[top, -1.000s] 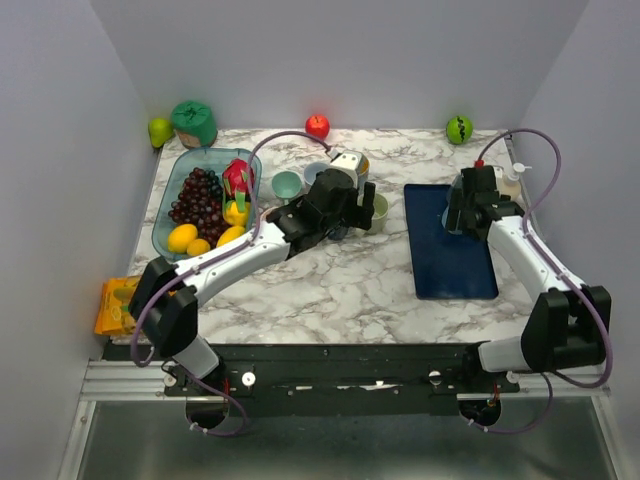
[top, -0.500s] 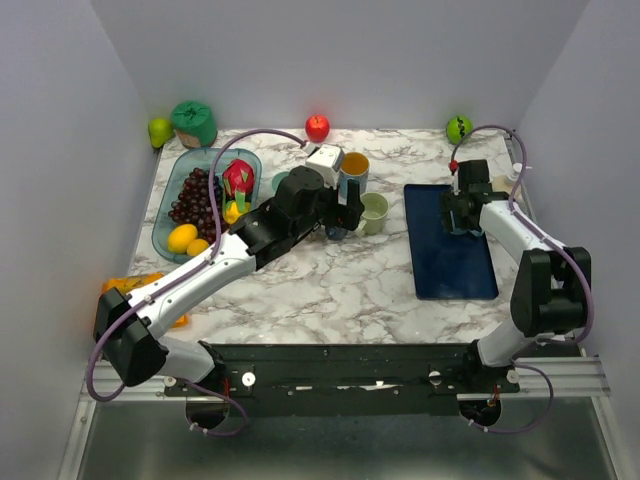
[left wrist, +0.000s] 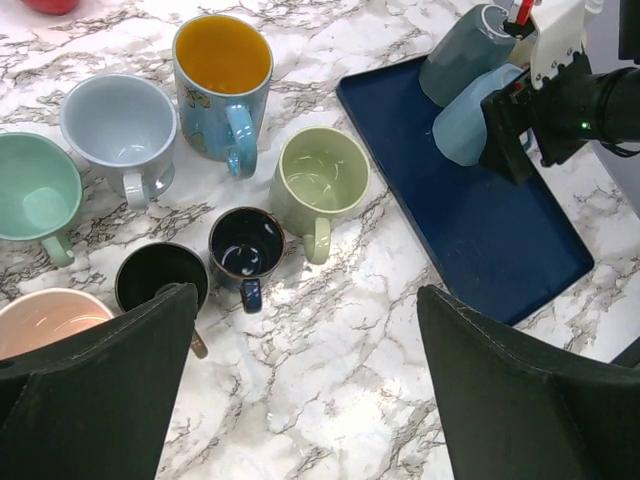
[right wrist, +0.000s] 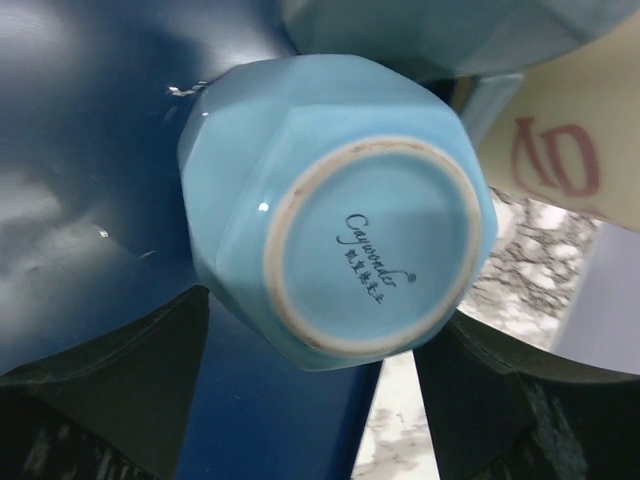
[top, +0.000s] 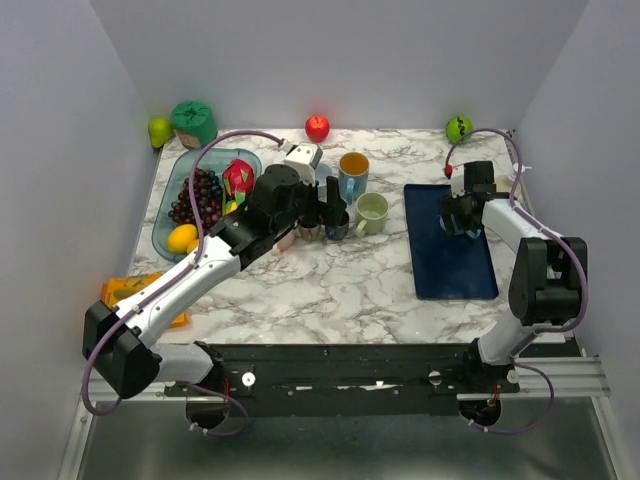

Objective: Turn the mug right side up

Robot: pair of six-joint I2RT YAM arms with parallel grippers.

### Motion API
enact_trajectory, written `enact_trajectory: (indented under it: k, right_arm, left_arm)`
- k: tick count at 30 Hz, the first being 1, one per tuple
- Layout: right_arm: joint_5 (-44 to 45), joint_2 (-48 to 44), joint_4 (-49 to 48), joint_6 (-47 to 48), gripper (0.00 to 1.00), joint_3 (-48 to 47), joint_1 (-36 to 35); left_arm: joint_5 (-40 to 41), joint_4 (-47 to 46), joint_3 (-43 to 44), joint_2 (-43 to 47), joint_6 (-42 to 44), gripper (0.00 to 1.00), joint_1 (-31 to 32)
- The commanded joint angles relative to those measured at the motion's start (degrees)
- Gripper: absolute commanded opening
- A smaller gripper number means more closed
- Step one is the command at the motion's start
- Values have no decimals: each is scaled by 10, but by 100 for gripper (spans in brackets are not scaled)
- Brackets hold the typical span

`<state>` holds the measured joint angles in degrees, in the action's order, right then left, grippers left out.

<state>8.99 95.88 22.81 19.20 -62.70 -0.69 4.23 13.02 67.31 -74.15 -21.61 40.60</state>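
A light blue mug (right wrist: 340,200) stands upside down, base up, at the far end of the dark blue tray (top: 450,265); it also shows in the left wrist view (left wrist: 462,128). A second, grey-teal mug (left wrist: 465,50) stands upside down beside it. My right gripper (right wrist: 315,300) is open, directly over the light blue mug, with one finger on each side of it; it also shows in the top view (top: 458,218). My left gripper (left wrist: 305,295) is open and empty above the marble, near several upright mugs.
Upright mugs cluster at centre: blue with orange inside (left wrist: 222,60), pale grey (left wrist: 118,122), mint (left wrist: 35,195), light green (left wrist: 322,180), navy (left wrist: 245,245), black (left wrist: 160,275), pink (left wrist: 40,320). A fruit tray (top: 168,232) sits at left, a red apple (top: 317,126) at the back.
My left arm has drawn back to the left, away from the light green mug. My right gripper came down at the tray's far end, over the light blue mug.
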Motion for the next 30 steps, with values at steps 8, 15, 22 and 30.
enact_trajectory:
  k: [8, 15, 22, 30]
  right_arm:
    - [-151, -38, 8, -55, 68, 36, -2]
    - [-59, -46, -47, -94, 46, 40, -3]
    - [-24, -32, -62, -114, 35, 22, -3]
    - [-13, -7, -58, -142, 1, 8, -3]
  left_arm:
    - [-42, -19, -31, 21, -11, 99, -20]
    - [-42, -20, -35, 22, -15, 99, -23]
    - [-42, -22, -35, 20, -17, 99, -24]
    - [-42, -19, -33, 18, -18, 99, -25]
